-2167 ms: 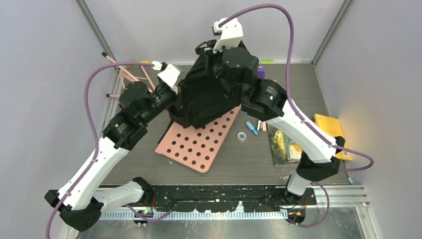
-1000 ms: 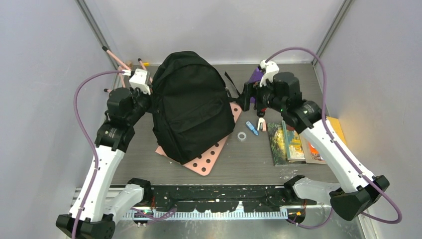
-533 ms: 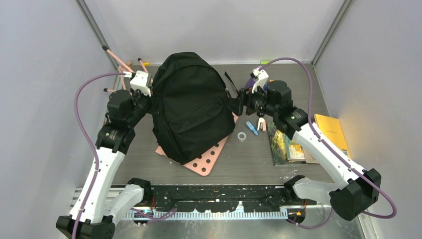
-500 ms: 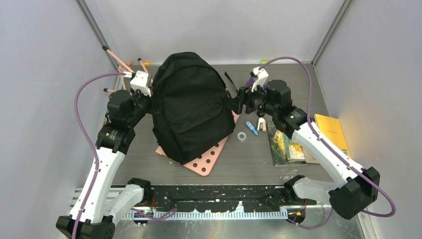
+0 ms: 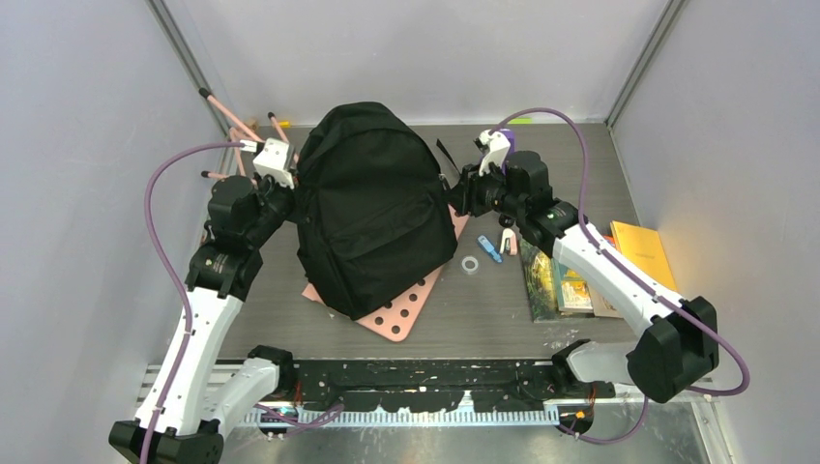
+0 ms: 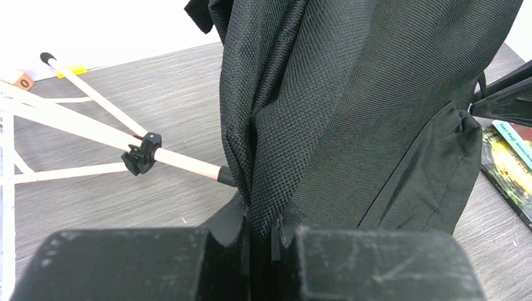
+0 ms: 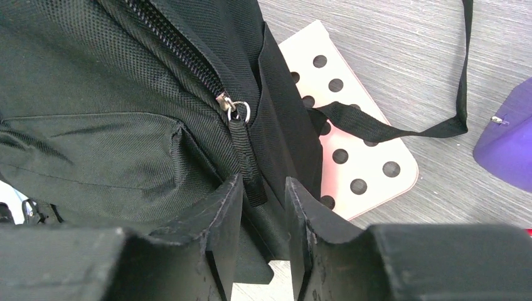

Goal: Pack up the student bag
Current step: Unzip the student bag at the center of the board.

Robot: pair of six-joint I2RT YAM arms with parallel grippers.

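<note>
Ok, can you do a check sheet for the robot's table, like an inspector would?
Surface: grey table, with a pink perforated board under the bag.
Job's things: black student bag sits on the board between the arms.
Clutter: books, yellow book and tape ring right of the bag; pink sticks to its left.
Grippers: left gripper pinched shut on bag fabric; right gripper jaws apart, zipper pull between them.
Cables: purple cables loop over each arm.
Surroundings: plain grey walls; metal rails in the corners.
</note>
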